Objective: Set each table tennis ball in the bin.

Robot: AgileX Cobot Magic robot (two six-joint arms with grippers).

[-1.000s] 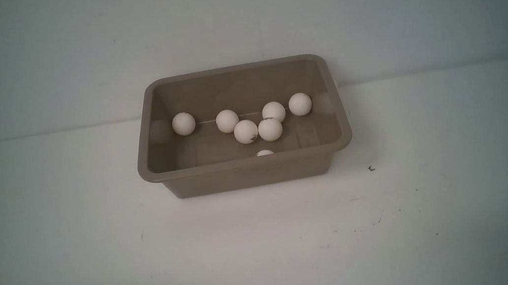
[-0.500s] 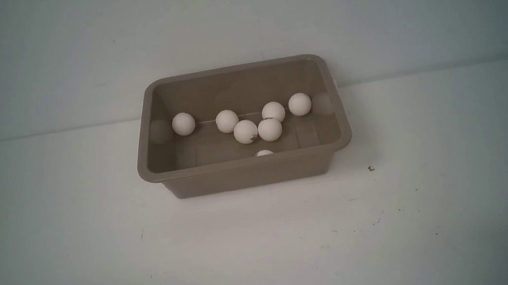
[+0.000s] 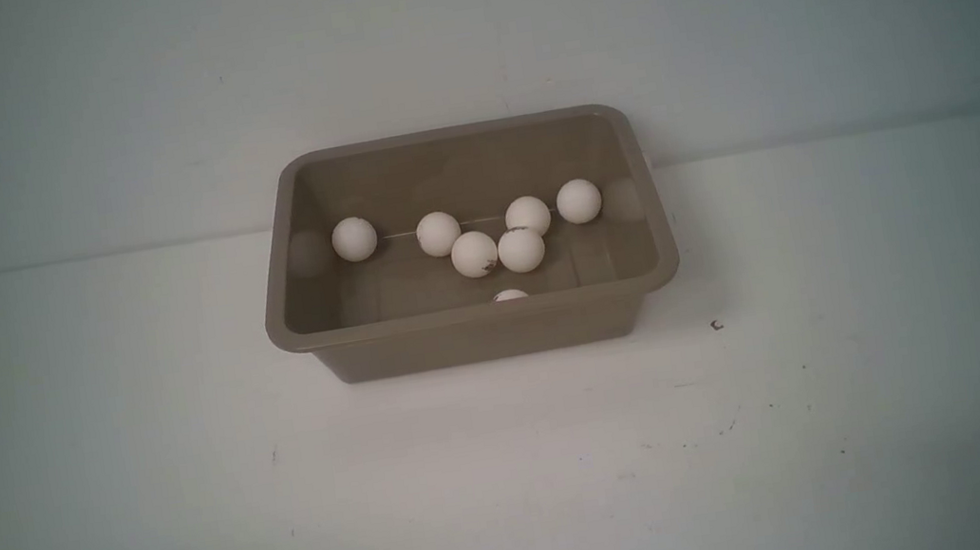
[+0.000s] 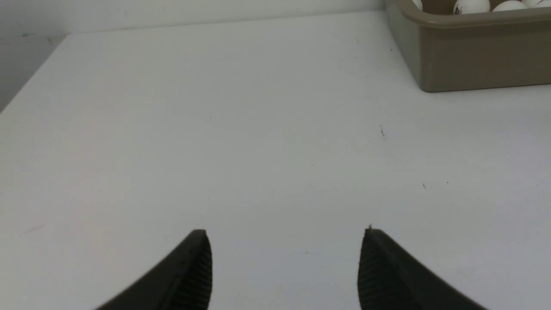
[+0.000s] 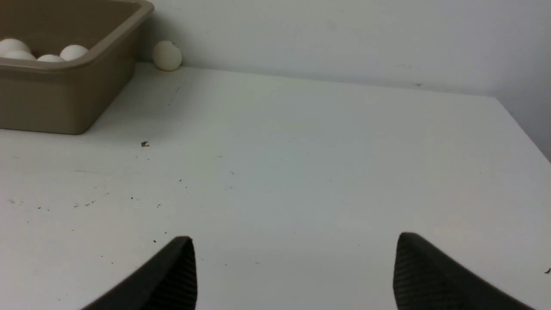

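Note:
The taupe bin (image 3: 467, 317) stands at the middle back of the table against the wall. Several white table tennis balls (image 3: 475, 253) lie inside it, one half hidden behind the near wall (image 3: 510, 294). In the right wrist view one more ball (image 5: 167, 55) rests on the table outside the bin (image 5: 51, 94), at its far right corner by the wall. My left gripper (image 4: 286, 232) is open over bare table, well short and left of the bin (image 4: 473, 56). My right gripper (image 5: 296, 237) is open too, short and right of the bin. Neither arm shows in the front view.
The white table (image 3: 519, 482) runs back to a pale wall (image 3: 456, 30) right behind the bin. Small dark specks and a brown crumb (image 5: 144, 144) lie on the right side. The table's left edge (image 4: 30, 77) and right edge (image 5: 523, 125) show in the wrist views.

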